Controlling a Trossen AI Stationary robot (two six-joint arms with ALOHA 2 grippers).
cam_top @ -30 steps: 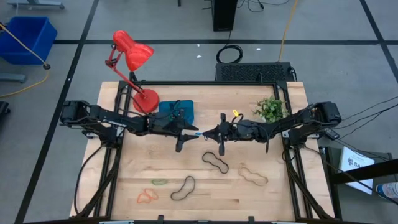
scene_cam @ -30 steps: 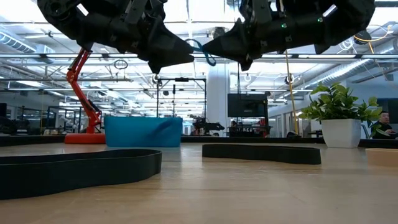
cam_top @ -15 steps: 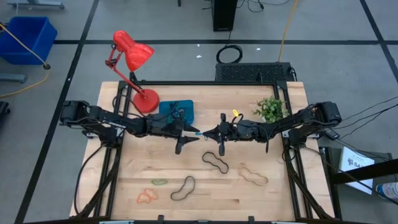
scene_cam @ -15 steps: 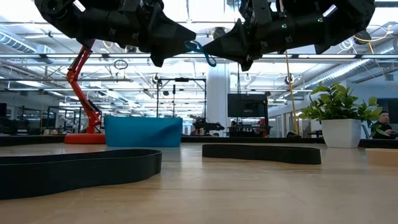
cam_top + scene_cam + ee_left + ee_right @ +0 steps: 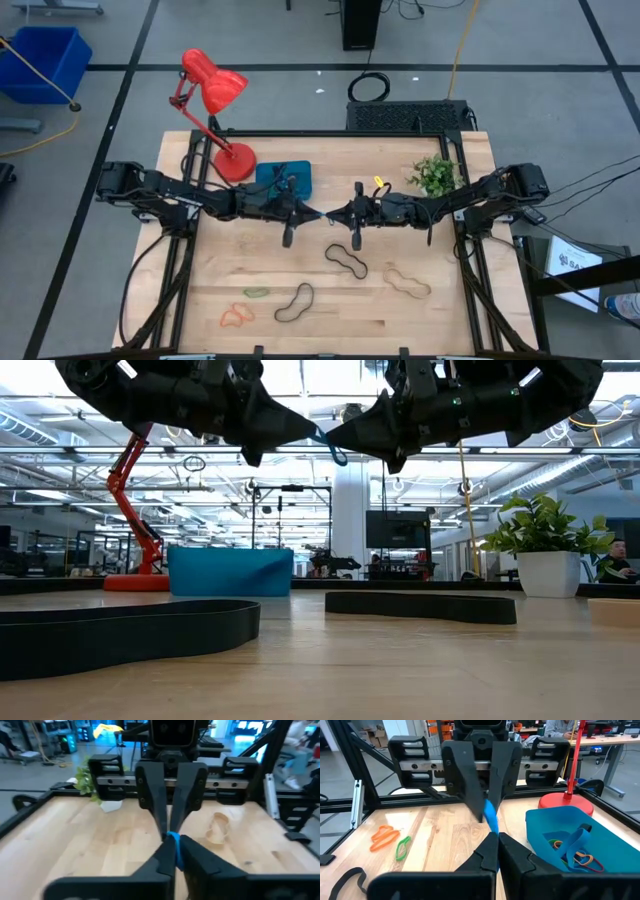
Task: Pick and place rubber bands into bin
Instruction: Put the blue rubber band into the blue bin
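A blue rubber band (image 5: 327, 444) hangs in mid-air over the table's middle, between my two grippers. They meet tip to tip: my left gripper (image 5: 317, 214) comes from the table's left and my right gripper (image 5: 333, 214) from its right. Both are shut on the band. The teal bin (image 5: 288, 180) sits on the table behind my left gripper, next to the red lamp's base, with several bands (image 5: 572, 851) in it. More rubber bands lie flat on the wood near the front: two black (image 5: 346, 260) (image 5: 294, 303), tan (image 5: 407, 283), green (image 5: 256, 293) and orange (image 5: 236, 317). My left gripper pinches the band's left end (image 5: 173, 846) between its two fingertips, coming level from the table's left. The band is lifted clear of the table. My right gripper pinches the band's other end (image 5: 492, 826) between its fingertips, level from the table's right. A short piece spans the two grips, and a small loop (image 5: 339, 457) droops below the tips.
A red desk lamp (image 5: 213, 92) stands at the far left beside the bin. A small potted plant (image 5: 433, 175) stands at the far right. A black metal frame (image 5: 330, 135) runs along the table's far and side edges. Bare wood lies below the grippers.
My left gripper's fingers stood apart around the blue band's end and have now shut on it. The band has stayed lifted in my right gripper, which has kept still.
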